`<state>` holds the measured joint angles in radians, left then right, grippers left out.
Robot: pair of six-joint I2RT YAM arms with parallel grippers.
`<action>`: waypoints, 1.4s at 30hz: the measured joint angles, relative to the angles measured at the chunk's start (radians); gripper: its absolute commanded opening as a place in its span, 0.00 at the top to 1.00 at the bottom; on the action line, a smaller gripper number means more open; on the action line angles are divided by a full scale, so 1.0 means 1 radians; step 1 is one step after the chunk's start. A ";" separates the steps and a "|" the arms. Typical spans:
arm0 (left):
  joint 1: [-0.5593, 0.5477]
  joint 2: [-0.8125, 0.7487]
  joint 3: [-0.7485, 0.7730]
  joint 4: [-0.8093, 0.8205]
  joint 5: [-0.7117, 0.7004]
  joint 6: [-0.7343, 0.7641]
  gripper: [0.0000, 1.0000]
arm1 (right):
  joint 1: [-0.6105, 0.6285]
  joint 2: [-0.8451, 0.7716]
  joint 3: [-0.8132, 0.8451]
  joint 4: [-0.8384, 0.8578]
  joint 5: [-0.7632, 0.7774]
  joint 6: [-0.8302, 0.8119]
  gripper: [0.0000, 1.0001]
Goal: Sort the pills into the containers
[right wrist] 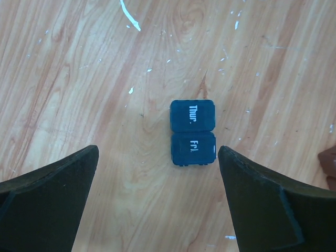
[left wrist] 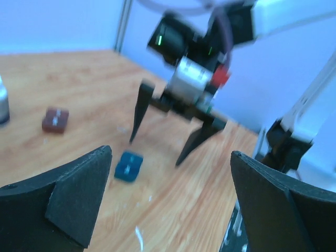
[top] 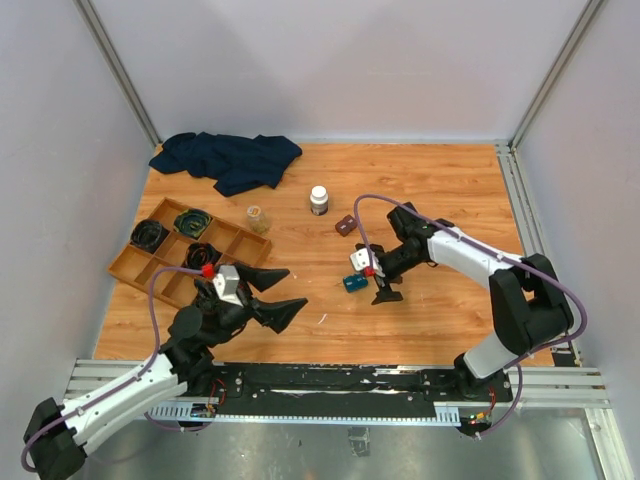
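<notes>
Case (right wrist: 192, 133), teal and shut, lies flat on the surface directly under the right gripper (right wrist: 157, 150), between its wide-spread fingers. Its long axis runs across the line joining them, Thur. cell at the far end in my wrist view, Fri. nearest. Left gripper (top: 294, 288), equally wide and empty, hangs well to the right gripper's left; I'd take this with the right.

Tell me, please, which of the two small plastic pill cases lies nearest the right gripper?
The teal rectangular plastic case marked Thur. and Fri., under the right gripper; the brown plastic case lies farther off.
</notes>
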<state>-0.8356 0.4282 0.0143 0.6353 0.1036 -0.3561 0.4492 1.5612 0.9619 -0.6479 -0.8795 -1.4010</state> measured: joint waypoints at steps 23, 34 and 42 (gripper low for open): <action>0.000 0.003 -0.005 0.015 0.000 -0.034 0.01 | 0.092 0.095 0.008 0.172 0.232 0.185 0.06; 0.000 0.013 -0.005 0.019 0.000 -0.040 0.01 | 0.134 0.138 0.031 0.179 0.290 0.197 0.40; 0.000 0.022 -0.005 0.022 -0.005 -0.053 0.01 | 0.134 0.140 0.033 0.182 0.307 0.206 0.64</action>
<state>-0.8356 0.4500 0.0090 0.6575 0.0982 -0.4095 0.5827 1.7008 0.9947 -0.4664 -0.5728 -1.1946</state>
